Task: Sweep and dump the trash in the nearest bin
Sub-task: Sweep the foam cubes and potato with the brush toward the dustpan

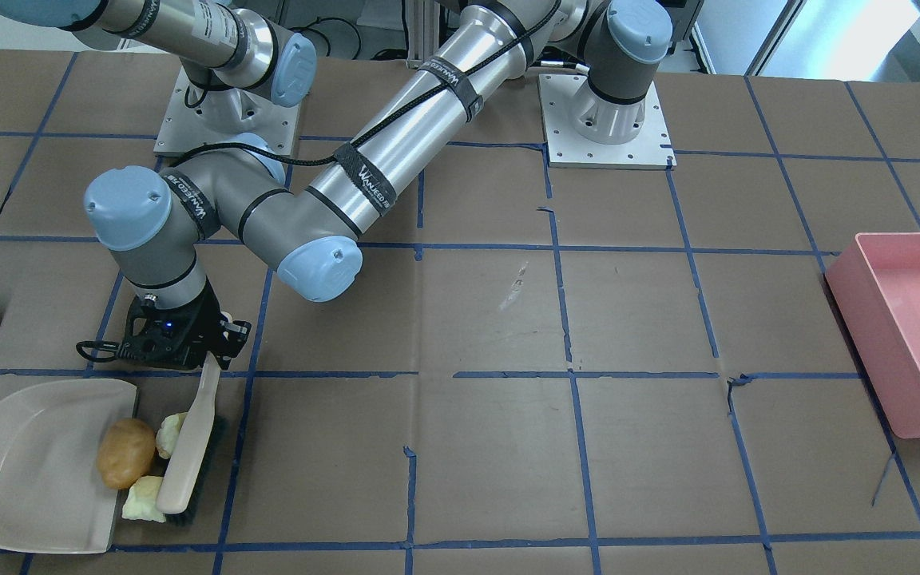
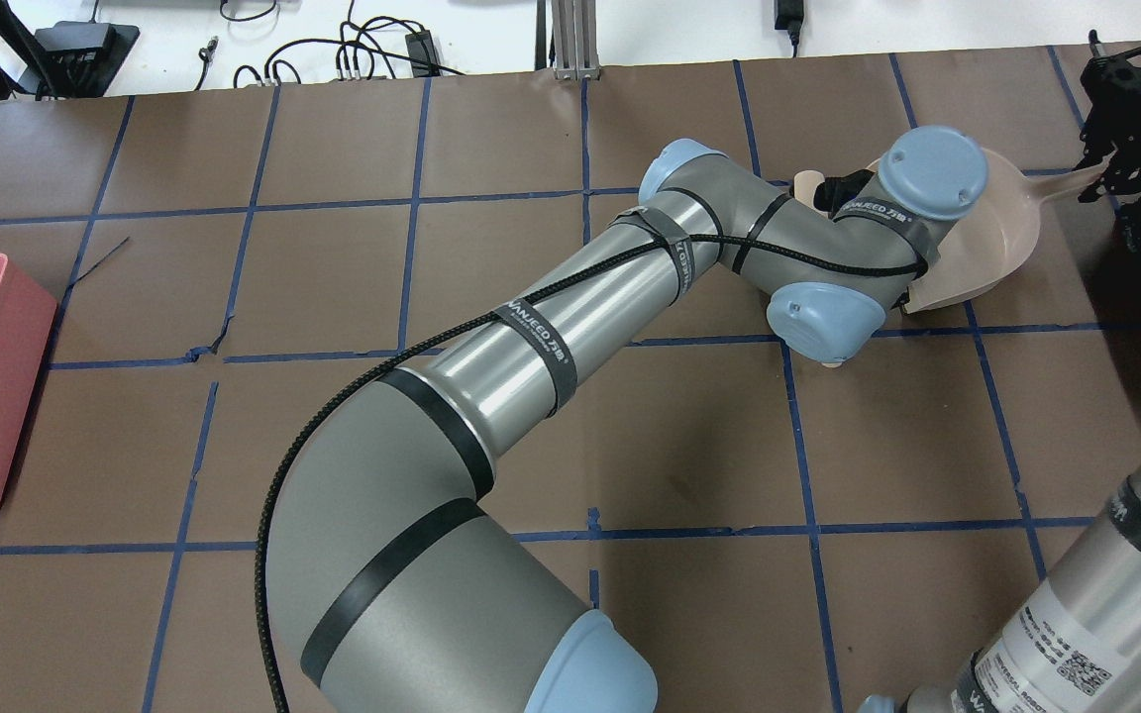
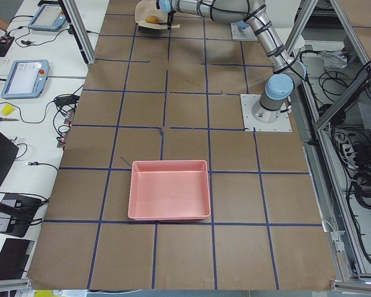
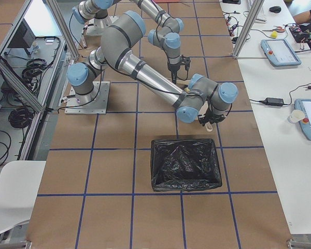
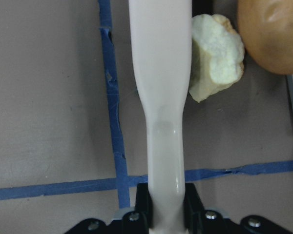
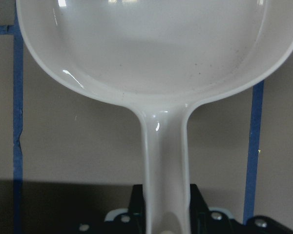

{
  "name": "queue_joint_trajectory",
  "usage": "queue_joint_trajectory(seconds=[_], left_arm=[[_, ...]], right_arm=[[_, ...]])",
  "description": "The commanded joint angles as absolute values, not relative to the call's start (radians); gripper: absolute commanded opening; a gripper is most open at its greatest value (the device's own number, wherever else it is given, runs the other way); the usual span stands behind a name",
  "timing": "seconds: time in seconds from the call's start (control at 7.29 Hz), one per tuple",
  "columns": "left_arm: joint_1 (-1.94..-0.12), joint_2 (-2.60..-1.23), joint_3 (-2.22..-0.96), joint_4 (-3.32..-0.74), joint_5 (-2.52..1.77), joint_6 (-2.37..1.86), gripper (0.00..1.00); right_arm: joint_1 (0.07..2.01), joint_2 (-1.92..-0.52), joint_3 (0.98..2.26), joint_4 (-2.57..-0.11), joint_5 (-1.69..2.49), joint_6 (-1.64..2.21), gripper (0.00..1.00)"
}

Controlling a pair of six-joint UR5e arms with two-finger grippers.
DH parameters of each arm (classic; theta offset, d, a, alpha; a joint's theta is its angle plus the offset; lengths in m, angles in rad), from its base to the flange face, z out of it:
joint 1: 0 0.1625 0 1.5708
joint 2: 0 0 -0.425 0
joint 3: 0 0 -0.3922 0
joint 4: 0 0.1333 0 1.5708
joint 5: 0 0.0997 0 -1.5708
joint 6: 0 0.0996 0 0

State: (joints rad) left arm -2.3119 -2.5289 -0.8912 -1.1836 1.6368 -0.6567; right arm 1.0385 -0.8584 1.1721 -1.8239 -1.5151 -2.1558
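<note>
My left gripper (image 1: 208,355) is shut on the cream handle of a brush (image 1: 188,447), whose bristles rest on the table. The tan-orange potato-shaped lump (image 1: 125,453) sits on the lip of the beige dustpan (image 1: 21,471). Two pale yellow-green foam chunks (image 1: 170,435) (image 1: 143,499) lie between the lump and the brush. The left wrist view shows the handle (image 5: 161,97), one chunk (image 5: 217,56) and the lump (image 5: 271,34). My right gripper (image 2: 1105,183) is shut on the dustpan's handle (image 6: 165,161). The pan's bowl (image 6: 156,48) looks empty there.
A black bag-lined bin (image 4: 185,163) stands close by the dustpan end of the table. A pink bin (image 1: 907,327) stands at the far other end. My left arm (image 2: 551,327) stretches across the table's middle and hides most of the pan from overhead.
</note>
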Motion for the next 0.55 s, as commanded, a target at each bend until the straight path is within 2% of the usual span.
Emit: queue_joint_trajectory(seconds=[0.0, 0.41], left_arm=[[-2.318, -2.531, -0.868, -1.184, 1.634, -0.660, 0.03], [-2.344, -2.540, -0.861, -1.184, 1.632, -0.673, 0.03]], right_arm=[[1.039, -0.859, 1.172, -1.822, -1.514, -2.155, 0.00], [1.039, -0.859, 1.173, -1.821, -1.514, -2.155, 0.00]])
